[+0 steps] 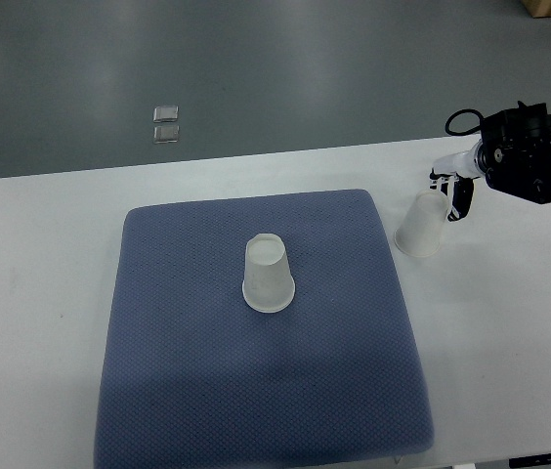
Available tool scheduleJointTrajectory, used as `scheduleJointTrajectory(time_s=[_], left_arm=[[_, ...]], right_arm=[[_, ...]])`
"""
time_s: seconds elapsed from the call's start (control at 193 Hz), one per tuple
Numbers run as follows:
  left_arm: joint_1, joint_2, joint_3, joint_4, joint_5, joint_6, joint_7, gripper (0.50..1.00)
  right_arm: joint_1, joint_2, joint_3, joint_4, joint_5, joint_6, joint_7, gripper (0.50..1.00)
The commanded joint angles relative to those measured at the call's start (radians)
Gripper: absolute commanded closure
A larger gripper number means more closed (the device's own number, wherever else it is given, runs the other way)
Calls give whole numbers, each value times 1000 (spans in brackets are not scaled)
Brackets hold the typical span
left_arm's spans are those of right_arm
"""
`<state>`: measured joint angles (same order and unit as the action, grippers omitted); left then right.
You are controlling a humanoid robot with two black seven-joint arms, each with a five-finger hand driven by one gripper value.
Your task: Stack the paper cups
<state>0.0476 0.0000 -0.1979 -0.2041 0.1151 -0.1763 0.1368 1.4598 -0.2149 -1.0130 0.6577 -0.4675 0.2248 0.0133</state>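
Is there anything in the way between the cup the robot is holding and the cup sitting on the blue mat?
Nothing visible. The right hand holds one paper cup over the white table, just off the mat's right edge. Between it and the upside-down cup lies only bare blue mat.

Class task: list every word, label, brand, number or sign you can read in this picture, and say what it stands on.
None can be read: the upside-down translucent paper cup, the tilted paper cup in the right hand, the blue textured mat and the white table show no print.
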Motion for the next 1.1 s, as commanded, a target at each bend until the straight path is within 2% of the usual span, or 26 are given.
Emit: scheduleJointTrajectory(time_s=[0.0,0.28,0.504,0.581,0.872,1.095], left_arm=[[0,0,0,0,0,0,0,500],[0,0,0,0,0,0,0,500],[0,0,0,2,0,0,1,500],[0,0,0,2,0,0,0,500],[0,0,0,2,0,0,0,500],[0,0,0,0,0,0,0,500]], right_arm=[[4,0,5,-3,0,5,-1,810],[13,0,11,-1,0,22,0,799],[8,0,11,-1,-2,31,2,658],[11,-1,11,-1,0,34,7,640],[16,-3,20,2,12,57,11,640],[17,-3,142,3,9,96,4,640]])
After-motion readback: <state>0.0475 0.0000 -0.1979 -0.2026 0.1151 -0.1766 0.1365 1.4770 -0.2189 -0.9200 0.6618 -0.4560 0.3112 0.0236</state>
